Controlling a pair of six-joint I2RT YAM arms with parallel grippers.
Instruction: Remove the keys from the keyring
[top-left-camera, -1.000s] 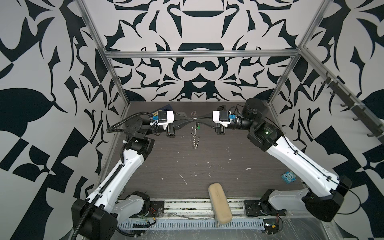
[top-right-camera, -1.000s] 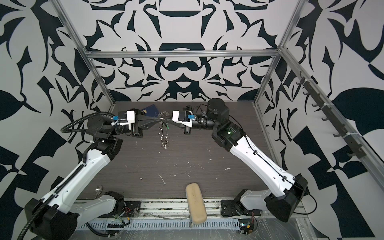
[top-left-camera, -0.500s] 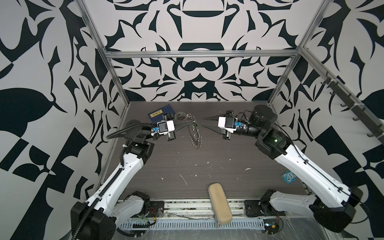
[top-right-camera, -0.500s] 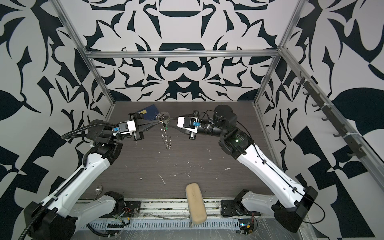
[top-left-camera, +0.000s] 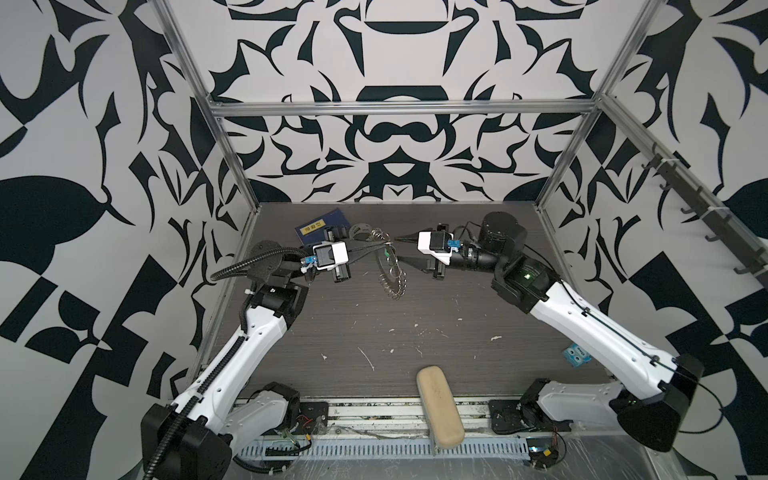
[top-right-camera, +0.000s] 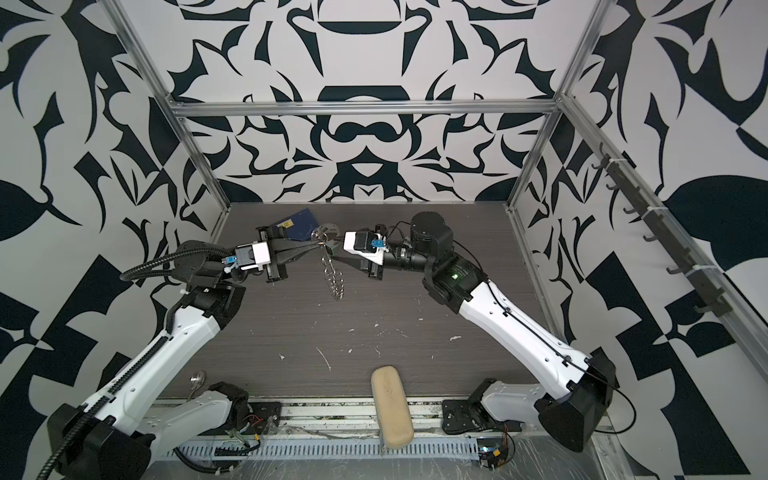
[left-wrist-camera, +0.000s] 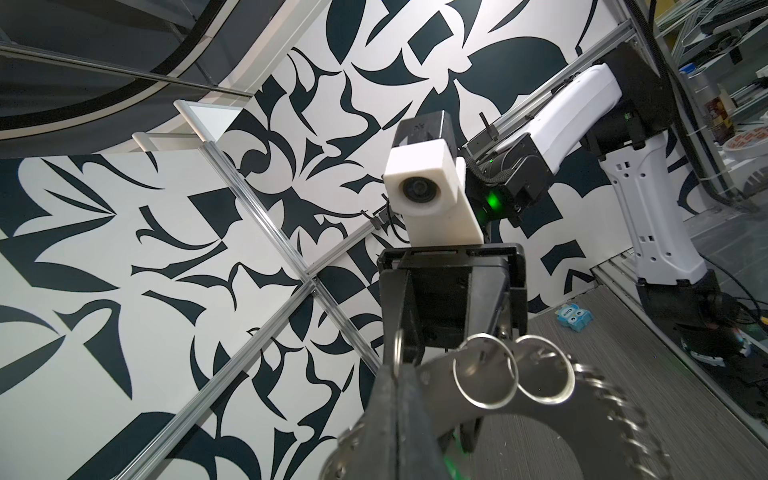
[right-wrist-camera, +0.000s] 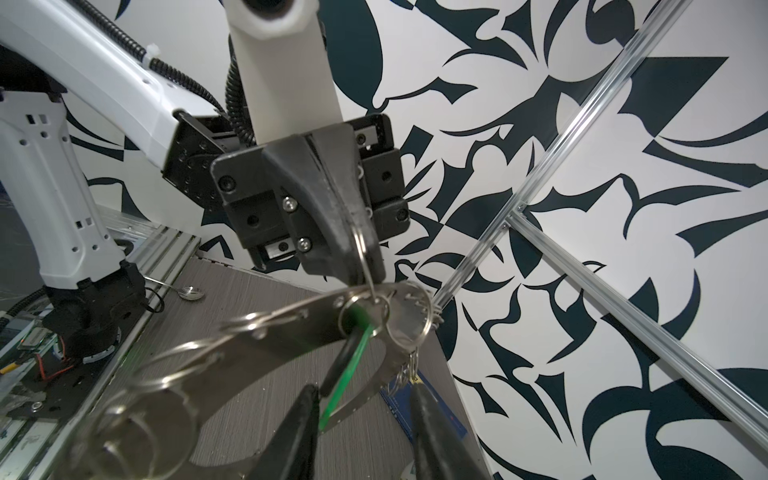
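Around me: black-and-white patterned walls (top-left-camera: 395, 50) on three sides, aluminium frame rails (top-left-camera: 399, 109), dark wood-grain worktop (top-left-camera: 353, 320) with pale scuffs, hook rail (top-left-camera: 702, 198) on right wall.

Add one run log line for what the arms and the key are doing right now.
left gripper: shut on keyring | right gripper: open, gripping nothing | green key: hanging on keyring, not yet removed

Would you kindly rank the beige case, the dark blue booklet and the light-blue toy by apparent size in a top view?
1. beige case, clearly largest, though nearest the camera
2. dark blue booklet, partly hidden
3. light-blue toy, smallest
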